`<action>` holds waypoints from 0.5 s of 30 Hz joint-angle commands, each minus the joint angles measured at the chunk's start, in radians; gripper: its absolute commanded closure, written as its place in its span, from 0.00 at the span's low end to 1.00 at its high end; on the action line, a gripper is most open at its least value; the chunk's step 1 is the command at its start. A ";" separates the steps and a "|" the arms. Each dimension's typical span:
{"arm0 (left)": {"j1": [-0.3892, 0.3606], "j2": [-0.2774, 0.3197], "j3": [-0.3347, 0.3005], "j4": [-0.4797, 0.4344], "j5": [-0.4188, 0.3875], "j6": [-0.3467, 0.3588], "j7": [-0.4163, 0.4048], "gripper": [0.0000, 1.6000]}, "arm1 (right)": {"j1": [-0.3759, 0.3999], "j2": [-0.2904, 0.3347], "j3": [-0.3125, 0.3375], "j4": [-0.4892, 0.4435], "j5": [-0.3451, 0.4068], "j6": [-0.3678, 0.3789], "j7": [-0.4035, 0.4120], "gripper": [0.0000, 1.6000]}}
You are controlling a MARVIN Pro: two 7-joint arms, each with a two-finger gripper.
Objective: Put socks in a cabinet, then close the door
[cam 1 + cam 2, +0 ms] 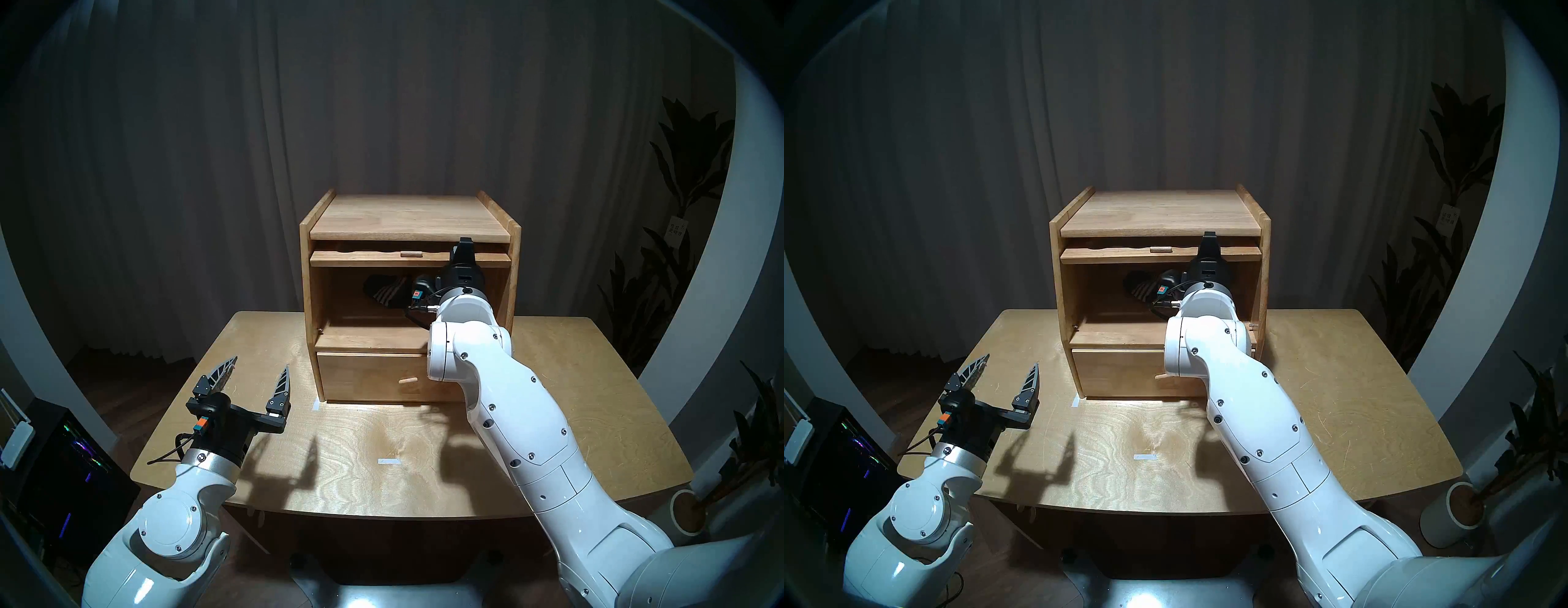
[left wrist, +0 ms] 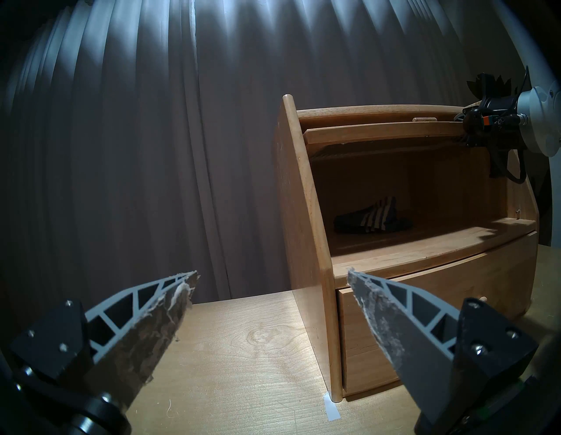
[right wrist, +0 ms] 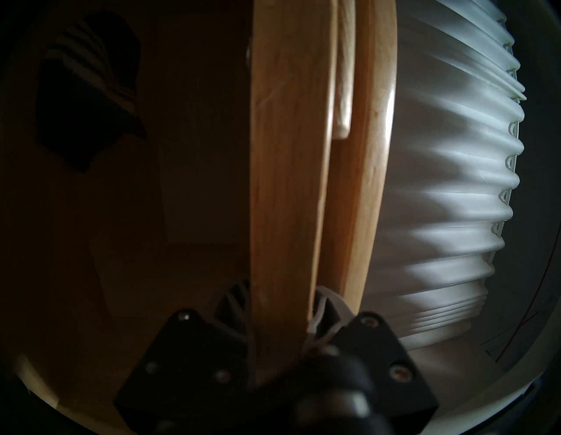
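Socks (image 1: 385,291) lie on the floor of the cabinet's (image 1: 309,288) upper compartment, toward its back at about 10 o'clock from the right wrist. At 12 o'clock above them the door (image 1: 382,257) is raised flat under the top, its front edge clamped between the right gripper's (image 3: 283,306) jaws. Down at 7 o'clock over the table (image 1: 572,382), the left gripper (image 1: 259,366) hangs with jaws spread wide and nothing between them.
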 commanded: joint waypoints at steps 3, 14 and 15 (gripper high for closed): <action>-0.002 -0.001 -0.005 -0.020 -0.002 -0.009 0.000 0.00 | -0.035 0.031 -0.009 -0.119 -0.026 0.006 0.005 1.00; -0.002 -0.001 -0.004 -0.020 -0.002 -0.009 0.000 0.00 | -0.066 0.054 -0.043 -0.204 -0.051 0.016 0.031 1.00; -0.002 -0.001 -0.004 -0.020 -0.002 -0.009 0.000 0.00 | -0.071 0.056 -0.047 -0.210 -0.054 0.018 0.033 1.00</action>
